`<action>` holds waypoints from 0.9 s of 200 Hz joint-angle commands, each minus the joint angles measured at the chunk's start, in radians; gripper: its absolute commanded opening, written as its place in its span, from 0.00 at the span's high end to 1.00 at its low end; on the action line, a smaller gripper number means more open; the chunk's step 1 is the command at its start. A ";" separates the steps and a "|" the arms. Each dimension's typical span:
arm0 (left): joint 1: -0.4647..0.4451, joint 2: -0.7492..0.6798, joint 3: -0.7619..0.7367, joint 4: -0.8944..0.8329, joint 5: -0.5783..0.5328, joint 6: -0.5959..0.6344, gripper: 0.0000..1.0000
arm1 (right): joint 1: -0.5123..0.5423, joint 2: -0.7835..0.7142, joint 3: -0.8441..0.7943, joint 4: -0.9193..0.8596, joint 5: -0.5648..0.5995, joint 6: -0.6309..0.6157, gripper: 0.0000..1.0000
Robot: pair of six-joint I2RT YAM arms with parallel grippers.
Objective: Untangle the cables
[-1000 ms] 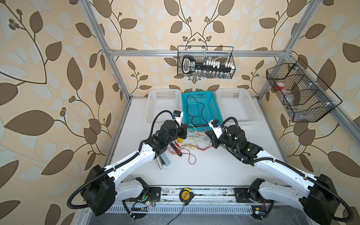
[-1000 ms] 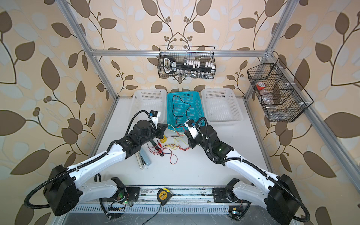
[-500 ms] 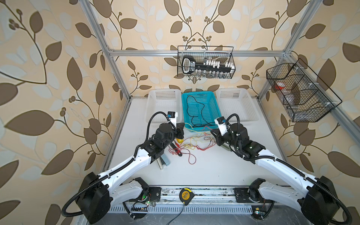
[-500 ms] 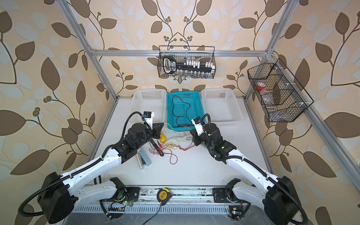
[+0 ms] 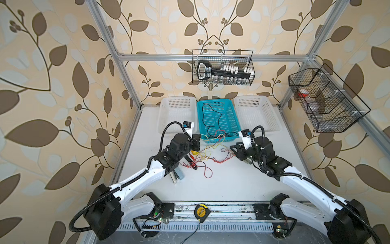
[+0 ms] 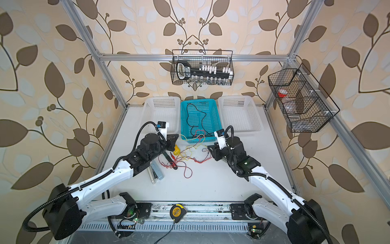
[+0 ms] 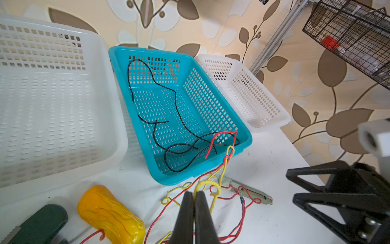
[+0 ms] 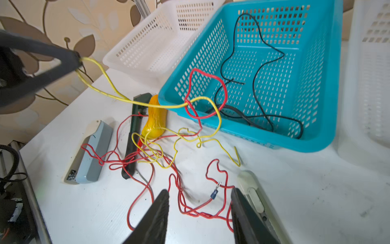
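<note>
cables (image 5: pixel 202 156): red/yellow tangle on table (image 5: pixel 232 186) centre, at 6 o'clock of the blue basket (image 5: pixel 236 118), with strands climbing its near rim. black cable (image 7: pixel 176 105) is apart from the rest, loose coils on the basket floor. red cable (image 8: pixel 225 90) sprawls over the table and throws one loop up over the near rim into the basket. yellow cable (image 8: pixel 111 84) crosses that loop at the rim and snarls with red again lower down on the table.

left gripper (image 7: pixel 194 194): jaws pressed together, pinching yellow cable by a bend, lifted off the table at 10 o'clock of the tangle. two yellow strands run from its tips through the air toward the basket rim.

right gripper (image 8: pixel 200 202): jaws spread, nothing held, low at 3 o'clock of the tangle. red cable's blue terminal (image 8: pixel 214 192) lies between the fingers; can't tell if anything touches. cutter (image 8: pixel 251 190) sits just beside one finger, partly hidden by it.

yellow toy (image 7: pixel 109 213), green tool (image 8: pixel 135 118) and stapler (image 8: pixel 90 156) sit at 9 o'clock of the tangle; red strands drape over tool and stapler. white baskets (image 5: pixel 162 118) flank the blue one at 11 and 1 o'clock.
</note>
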 commanded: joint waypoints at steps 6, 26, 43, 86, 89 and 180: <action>0.000 -0.028 0.014 0.056 0.059 0.012 1.00 | -0.002 0.064 -0.037 0.149 0.014 0.028 0.51; 0.000 -0.044 0.006 0.059 0.085 0.018 1.00 | -0.008 0.128 -0.022 0.229 0.016 0.029 0.51; 0.001 -0.054 0.000 0.059 0.110 0.025 1.00 | -0.010 0.180 -0.006 0.290 0.024 0.020 0.51; 0.000 -0.070 0.001 0.055 0.141 0.026 1.00 | -0.029 0.338 0.051 0.360 0.039 -0.011 0.51; 0.000 -0.070 0.001 0.055 0.142 0.027 1.00 | -0.031 0.347 0.051 0.376 0.032 -0.006 0.51; -0.001 -0.058 -0.015 0.063 0.148 0.039 1.00 | -0.034 0.464 0.071 0.572 -0.119 0.099 0.58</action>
